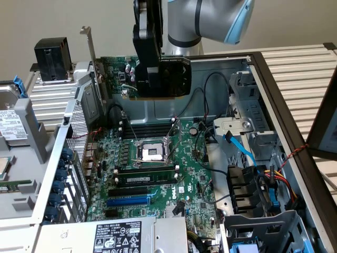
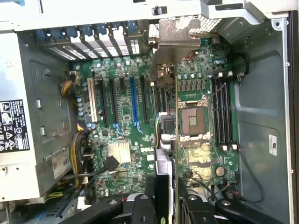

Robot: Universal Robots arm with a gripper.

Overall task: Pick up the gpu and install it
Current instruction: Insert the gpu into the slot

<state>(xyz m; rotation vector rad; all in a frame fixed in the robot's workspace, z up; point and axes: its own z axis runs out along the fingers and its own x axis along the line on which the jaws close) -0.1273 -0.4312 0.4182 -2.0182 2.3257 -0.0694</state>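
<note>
One wide grey metal computer case (image 1: 163,110) (image 2: 261,93) lies open on the pale ribbed bench (image 1: 300,68), and we look down into it from both views. Most of its floor is taken up by the large green motherboard (image 1: 184,163) (image 2: 126,116). A silver box-shaped power supply with a black-and-white label (image 1: 121,237) (image 2: 23,116) sits at the case's near end in the exterior view. At the exterior view's right stands a grey drive cage, with a blue flat cable (image 1: 239,145) running toward it.

Above the case we see the grey and light-blue robot arm (image 1: 210,18) reaching down. Its black claw (image 1: 154,79) (image 2: 167,191) is clenched on the gpu (image 1: 171,76) (image 2: 164,135), a small green circuit card with a black rectangular cooler shroud and a silver metal end bracket. The claw holds the card on its edge in the air over the far part of the motherboard. The bracket points toward the exterior view's left and rises above the case wall there.

In the wrist view we see the card edge-on, running straight away from the claw. Its bracket end lies over the perforated rear panel of the case. The card's line falls between the row of long expansion slots and the square silver processor socket (image 1: 150,153) (image 2: 192,120). It is seated in no slot.

Among those slots we pick out one long blue slot (image 1: 129,200) (image 2: 132,102), well apart from the card. A thin long green memory stick (image 1: 145,177) lies in its slot just beside the socket.
</note>
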